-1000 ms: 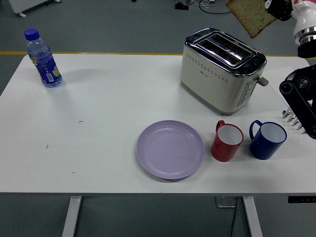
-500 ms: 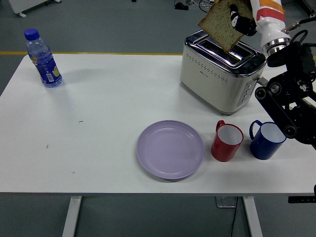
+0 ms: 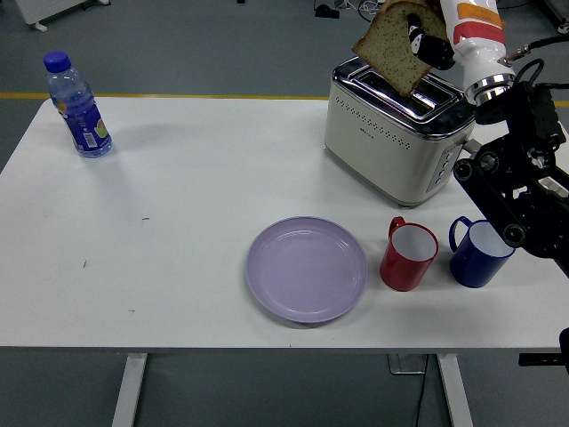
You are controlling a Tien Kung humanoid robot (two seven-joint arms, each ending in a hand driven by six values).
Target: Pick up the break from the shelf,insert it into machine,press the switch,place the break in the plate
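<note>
Above the toaster (image 3: 397,124), the right hand (image 3: 425,36) had its fingers clamped on a slice of bread (image 3: 393,49), tilted, its lower corner just over the slots; the left hand was out of frame. On the white table (image 3: 178,222), the purple plate (image 3: 307,269) lay in front of the toaster, a red mug (image 3: 409,254) and blue mug (image 3: 480,253) to its right; a water bottle (image 3: 78,107) stood far left.

right hand (image 3: 425,37) grips bread slice (image 3: 392,46) | tilted above toaster (image 3: 397,127)
</note>
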